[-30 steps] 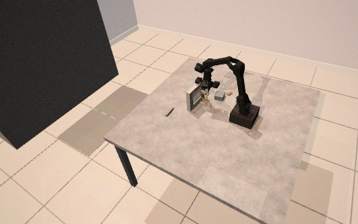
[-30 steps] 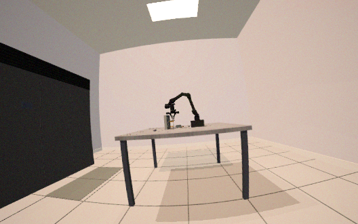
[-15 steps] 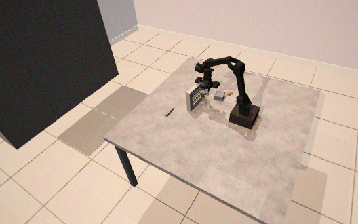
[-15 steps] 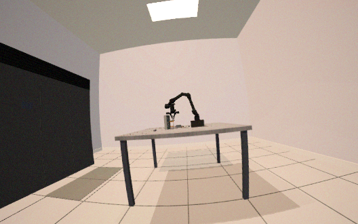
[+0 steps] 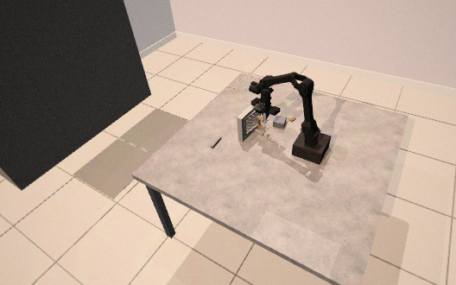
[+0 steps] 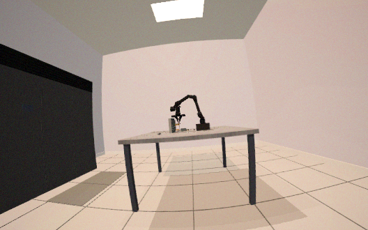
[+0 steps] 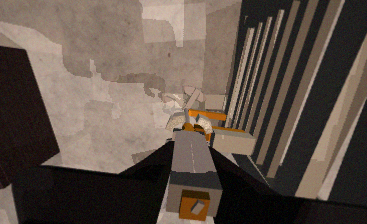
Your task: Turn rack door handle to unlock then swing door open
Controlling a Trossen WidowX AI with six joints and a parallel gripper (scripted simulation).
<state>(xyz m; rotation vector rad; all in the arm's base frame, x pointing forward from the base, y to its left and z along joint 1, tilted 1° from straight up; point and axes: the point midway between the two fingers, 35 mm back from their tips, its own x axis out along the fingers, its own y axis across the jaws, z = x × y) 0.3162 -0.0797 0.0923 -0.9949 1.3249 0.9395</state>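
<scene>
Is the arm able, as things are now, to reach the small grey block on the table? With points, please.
Probably not directly: the gripper (image 5: 263,118) (image 7: 189,149) is shut on the door's handle (image 7: 194,152). The grey block (image 5: 280,122) lies close by, so after letting go it looks reachable.
</scene>
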